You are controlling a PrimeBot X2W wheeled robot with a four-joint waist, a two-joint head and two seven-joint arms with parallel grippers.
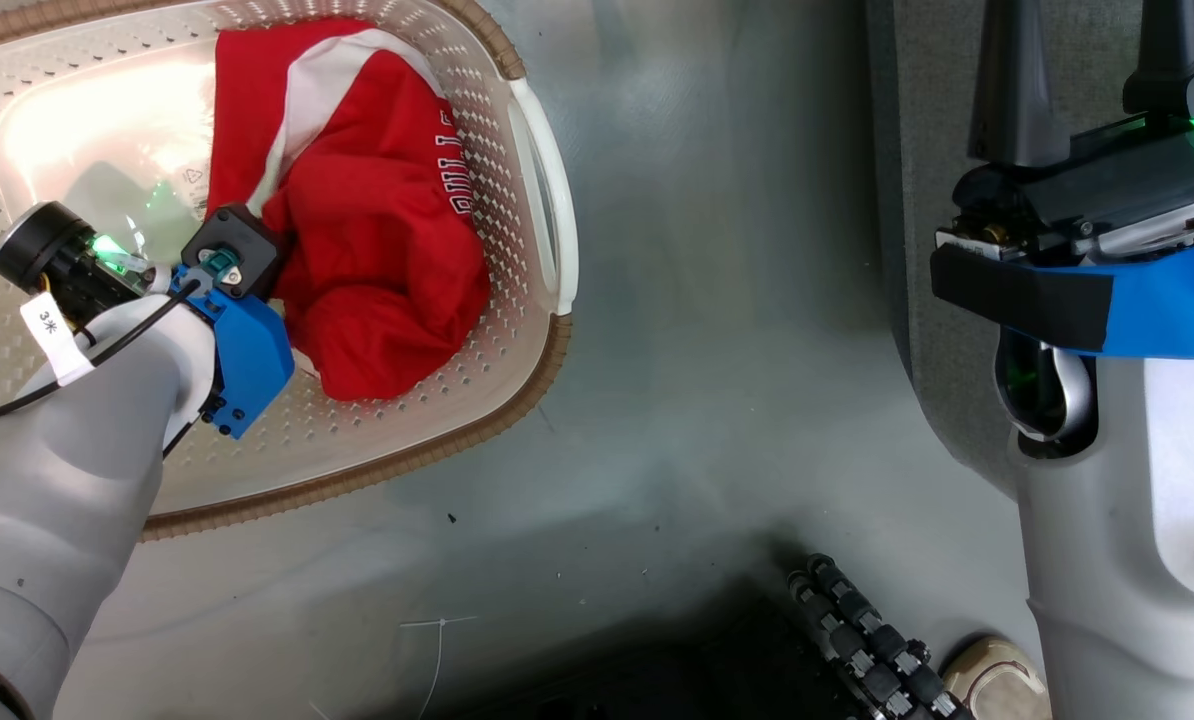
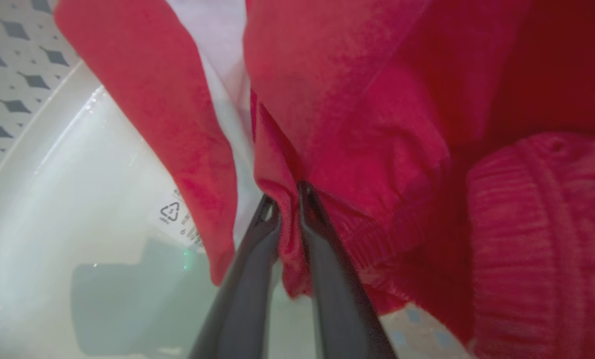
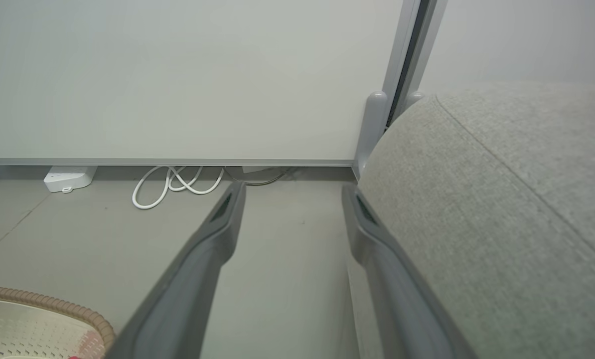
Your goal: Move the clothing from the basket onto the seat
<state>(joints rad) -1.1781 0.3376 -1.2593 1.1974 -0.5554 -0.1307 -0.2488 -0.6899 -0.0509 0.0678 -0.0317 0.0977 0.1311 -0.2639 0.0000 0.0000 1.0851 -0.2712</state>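
The left pincer [image 2: 287, 199] reaches down into the basket [image 1: 517, 330], its two dark fingers [image 2: 247, 279] pinched together on a fold of the red clothing [image 1: 377, 250], which lies bunched inside the basket against the wall by the white handle. The right pincer [image 3: 292, 192] hangs with its fingers spread wide and nothing between them, just beside the grey seat [image 3: 502, 209], above the floor [image 1: 707, 350]
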